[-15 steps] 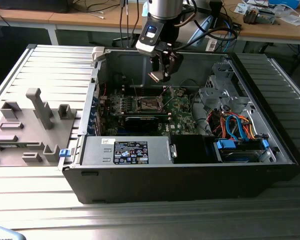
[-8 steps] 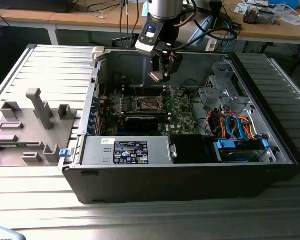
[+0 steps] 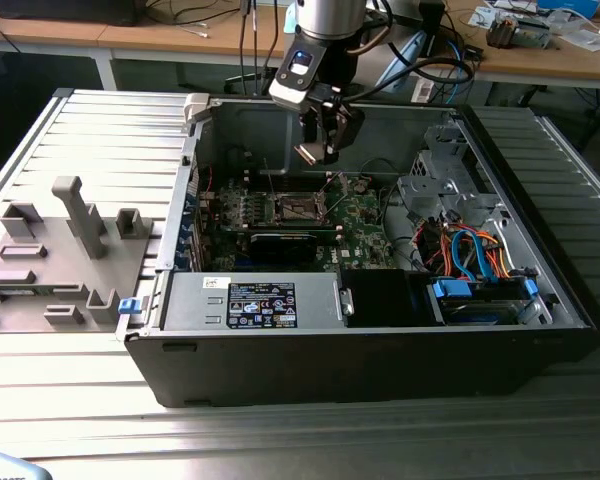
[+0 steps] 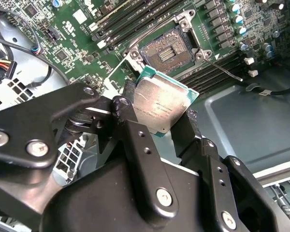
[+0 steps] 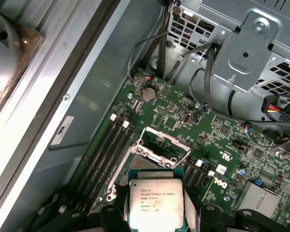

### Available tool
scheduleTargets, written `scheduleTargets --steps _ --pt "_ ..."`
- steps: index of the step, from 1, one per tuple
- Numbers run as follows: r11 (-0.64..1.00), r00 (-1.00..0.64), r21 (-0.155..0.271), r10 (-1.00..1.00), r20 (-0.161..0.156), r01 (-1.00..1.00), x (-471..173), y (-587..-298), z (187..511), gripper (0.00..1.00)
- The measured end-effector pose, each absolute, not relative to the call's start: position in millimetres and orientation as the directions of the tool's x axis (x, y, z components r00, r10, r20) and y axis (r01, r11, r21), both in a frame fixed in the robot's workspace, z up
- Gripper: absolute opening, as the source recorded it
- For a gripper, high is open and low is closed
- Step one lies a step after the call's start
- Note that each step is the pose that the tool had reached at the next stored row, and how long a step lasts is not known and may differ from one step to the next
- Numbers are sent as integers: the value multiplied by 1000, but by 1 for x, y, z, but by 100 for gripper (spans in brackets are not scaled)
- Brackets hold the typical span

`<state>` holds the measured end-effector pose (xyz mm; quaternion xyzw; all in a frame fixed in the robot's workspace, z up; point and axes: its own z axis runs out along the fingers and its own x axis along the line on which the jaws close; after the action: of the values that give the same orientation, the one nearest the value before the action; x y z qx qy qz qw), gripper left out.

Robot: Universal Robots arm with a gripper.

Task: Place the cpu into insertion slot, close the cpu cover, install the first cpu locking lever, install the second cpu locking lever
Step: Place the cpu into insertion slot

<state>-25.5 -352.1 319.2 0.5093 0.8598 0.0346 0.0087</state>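
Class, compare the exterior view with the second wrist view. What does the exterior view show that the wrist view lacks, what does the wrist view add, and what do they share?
Exterior view: the whole black computer case lying on a ribbed metal table, with a grey fixture tray at the exterior view's left.
Second wrist view: the cpu clamped in the tool, silver top facing the camera, held above the board.
Shared: the tool, the green motherboard and the uncovered, empty insertion slot.
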Motion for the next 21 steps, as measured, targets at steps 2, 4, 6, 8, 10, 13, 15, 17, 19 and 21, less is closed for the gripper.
scheduleTargets --steps 2,4,6,8,10,13,15,17,19,21 --pt "470 -472 68 881 20 880 -25 -352 319 55" --pt "462 -464 69 885 20 884 -26 -352 319 55" --pt "455 -457 68 889 20 888 -26 -352 319 55" --pt "449 -451 68 892 20 891 -26 -352 319 55" --pt "439 -442 68 897 20 896 -26 -352 319 55" --pt "432 -434 68 901 20 900 -26 -352 319 55" --pt "424 -426 68 904 20 903 -26 -352 319 55" --pt "419 -421 68 907 20 905 -26 -352 319 55" --pt "415 -417 68 909 20 907 -26 -352 319 55" --pt "407 -409 68 912 20 911 -26 -352 319 55"
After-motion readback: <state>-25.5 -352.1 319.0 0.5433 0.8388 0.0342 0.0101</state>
